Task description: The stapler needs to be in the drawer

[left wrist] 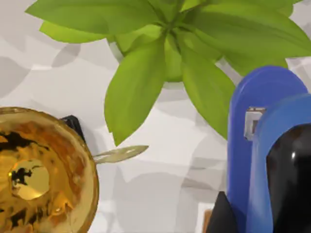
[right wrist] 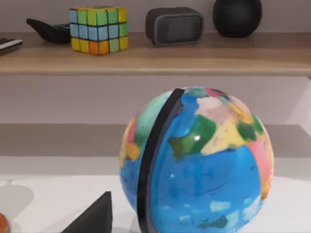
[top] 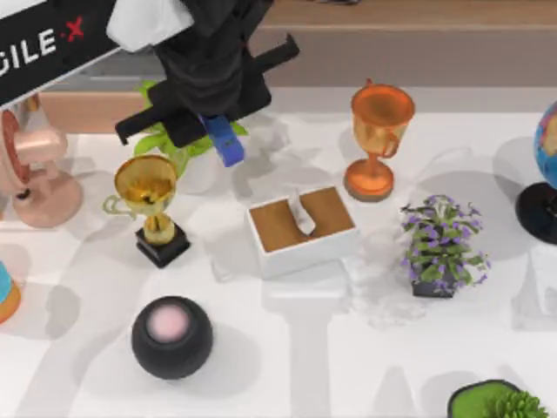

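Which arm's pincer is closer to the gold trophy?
Left. The left pincer holds the stapler just above the gold trophy; the right arm is off by the globe, at the table's far right.

White tabletop, wooden shelf behind it

The brown shelf unit runs behind the white table, pale wall showing above its board. Soft grey shadows fall across the tabletop below it.

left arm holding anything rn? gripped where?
Yes: the left gripper holds the stapler by its upper end, above the green plant; the lower end hangs free.
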`<state>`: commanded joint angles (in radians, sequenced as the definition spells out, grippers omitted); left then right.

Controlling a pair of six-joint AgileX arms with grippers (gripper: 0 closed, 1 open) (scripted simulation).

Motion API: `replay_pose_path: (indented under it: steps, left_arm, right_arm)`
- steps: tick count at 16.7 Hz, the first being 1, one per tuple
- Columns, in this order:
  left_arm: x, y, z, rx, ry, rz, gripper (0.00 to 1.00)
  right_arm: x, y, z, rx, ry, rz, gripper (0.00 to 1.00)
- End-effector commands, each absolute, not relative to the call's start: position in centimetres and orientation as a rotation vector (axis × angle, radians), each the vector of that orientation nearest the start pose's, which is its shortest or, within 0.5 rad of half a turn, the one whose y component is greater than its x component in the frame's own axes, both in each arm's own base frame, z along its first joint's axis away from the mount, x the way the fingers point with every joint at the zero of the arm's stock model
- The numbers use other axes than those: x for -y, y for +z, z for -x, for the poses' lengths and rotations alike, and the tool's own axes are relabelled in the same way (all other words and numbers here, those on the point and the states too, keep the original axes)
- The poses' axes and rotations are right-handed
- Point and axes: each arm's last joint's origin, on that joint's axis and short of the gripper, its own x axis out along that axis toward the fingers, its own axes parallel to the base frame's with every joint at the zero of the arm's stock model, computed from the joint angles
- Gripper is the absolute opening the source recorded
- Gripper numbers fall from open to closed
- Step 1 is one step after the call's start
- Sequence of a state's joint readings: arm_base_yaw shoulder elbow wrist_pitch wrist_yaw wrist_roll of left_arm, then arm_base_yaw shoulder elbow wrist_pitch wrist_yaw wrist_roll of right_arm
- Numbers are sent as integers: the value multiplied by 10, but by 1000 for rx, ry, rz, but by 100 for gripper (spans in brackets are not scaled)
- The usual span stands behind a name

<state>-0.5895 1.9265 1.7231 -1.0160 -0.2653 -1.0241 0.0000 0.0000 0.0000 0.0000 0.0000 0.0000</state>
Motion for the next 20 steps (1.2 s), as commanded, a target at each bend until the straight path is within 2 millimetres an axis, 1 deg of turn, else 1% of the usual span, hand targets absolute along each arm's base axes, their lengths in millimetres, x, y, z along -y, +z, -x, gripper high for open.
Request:
replay_pose_path:
  steps: [3, 5, 7, 9, 12, 15, 17, 18, 20]
  left_arm:
    - [143, 285, -380, -1046, 320, 296, 0]
    - [93, 292, -400, -1032, 340, 209, 0]
    - [42, 293, -417, -1038, 359, 124, 0]
    - [-7, 289, -429, -1064, 366, 49, 0]
    - [-72, 269, -444, -1126, 332, -34, 0]
    - [-123, 237, -453, -1194, 247, -73, 0]
    - [-149, 213, -456, -1237, 174, -74, 0]
    - [-157, 200, -457, -1259, 134, -68, 0]
    - [-168, 177, -455, -1306, 58, -47, 0]
  right_arm:
    - [1, 160, -106, 0, 0, 0, 100]
    - [1, 160, -106, 0, 0, 0, 100]
    - [1, 160, -106, 0, 0, 0, 100]
    - [1, 160, -106, 0, 0, 0, 100]
    - [1, 160, -106, 0, 0, 0, 100]
    - [1, 160, -106, 0, 0, 0, 100]
    - [1, 160, -106, 0, 0, 0, 100]
    - [1, 160, -106, 0, 0, 0, 100]
    - [1, 160, -106, 0, 0, 0, 100]
